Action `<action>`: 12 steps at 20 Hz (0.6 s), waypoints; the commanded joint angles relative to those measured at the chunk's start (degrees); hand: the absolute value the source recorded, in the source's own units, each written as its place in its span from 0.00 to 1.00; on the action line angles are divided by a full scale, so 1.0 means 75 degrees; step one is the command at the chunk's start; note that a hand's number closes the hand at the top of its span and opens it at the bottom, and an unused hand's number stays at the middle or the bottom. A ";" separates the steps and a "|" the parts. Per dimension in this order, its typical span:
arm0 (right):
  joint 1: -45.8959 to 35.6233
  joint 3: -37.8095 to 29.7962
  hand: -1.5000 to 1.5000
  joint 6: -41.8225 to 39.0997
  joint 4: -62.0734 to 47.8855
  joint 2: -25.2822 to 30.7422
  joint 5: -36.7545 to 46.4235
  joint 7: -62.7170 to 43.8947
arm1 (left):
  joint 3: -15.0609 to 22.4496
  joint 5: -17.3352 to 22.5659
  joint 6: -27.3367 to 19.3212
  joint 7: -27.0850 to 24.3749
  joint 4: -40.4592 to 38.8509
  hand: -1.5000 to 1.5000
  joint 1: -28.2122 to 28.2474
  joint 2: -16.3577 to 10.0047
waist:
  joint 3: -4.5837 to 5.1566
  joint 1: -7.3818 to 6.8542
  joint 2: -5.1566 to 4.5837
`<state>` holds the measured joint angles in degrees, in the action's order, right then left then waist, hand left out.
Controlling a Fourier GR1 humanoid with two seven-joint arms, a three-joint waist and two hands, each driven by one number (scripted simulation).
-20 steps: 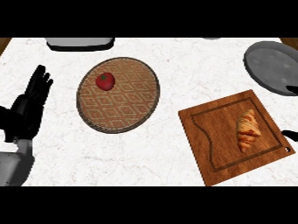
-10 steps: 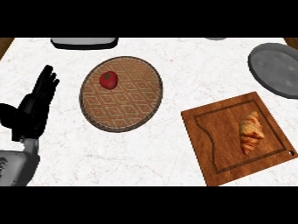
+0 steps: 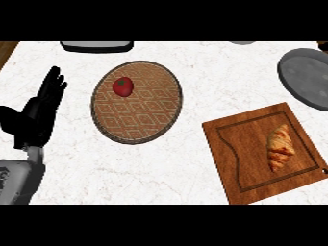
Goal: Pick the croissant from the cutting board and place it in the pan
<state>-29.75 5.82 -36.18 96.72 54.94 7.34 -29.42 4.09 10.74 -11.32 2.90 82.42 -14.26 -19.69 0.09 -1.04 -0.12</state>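
The croissant (image 3: 281, 147) lies on the board's (image 3: 241, 144) right half, the pan (image 3: 315, 79) sits beyond the board's far right corner, and the left hand (image 3: 33, 117), well left of the board, stays as before, fingers straight and spread.

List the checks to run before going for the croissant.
1. Croissant lies uncovered on the cutting board: ok.
2. Pan, past the board's far corner, shows a bare inside: ok.
3. Right hand in view: not ok, only its fingertips show.
4. Left hand open, resting at the view's left, holding nothing: ok.
5. Red fruit sits on the woven plate, apart from the board: ok.
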 commanded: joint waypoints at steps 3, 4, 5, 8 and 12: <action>-0.0972 0.0620 0.00 -0.0235 -0.0945 -0.1413 0.0310 -0.0552 | 0.0144 -0.0341 -0.0179 0.0062 0.0096 0.50 -0.0024 0.0362 | -0.0008 0.0006 -0.0008; -0.0872 0.0913 0.00 -0.0140 -0.0661 -0.1802 0.0296 -0.0945 | -0.0060 -0.0268 -0.0005 -0.0387 -0.0431 0.50 0.0055 0.0310 | -0.0004 0.0034 -0.0011; -0.0416 0.0347 0.00 -0.0652 0.0227 -0.1490 -0.0437 -0.1342 | -0.0307 -0.0063 0.0317 -0.0279 0.0008 0.50 0.0393 -0.0036 | -0.0006 0.0133 0.0037; -0.0862 0.0876 0.00 -0.0268 -0.0615 -0.2448 0.0247 -0.1120 | -0.0335 -0.0142 0.0277 -0.0195 -0.0392 0.50 -0.0191 0.0186 | -0.0008 0.0083 0.0000; -0.0227 0.0736 0.00 -0.0845 0.0203 -0.2342 0.0243 -0.1958 | 0.0041 -0.0564 -0.0138 0.0107 0.0672 0.50 0.0689 0.0536 | -0.0010 0.0121 0.0040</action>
<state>-33.56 11.09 -40.07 95.57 38.95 9.14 -39.43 2.66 8.39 -10.67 2.88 83.44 -12.51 -17.75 0.03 -0.34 0.03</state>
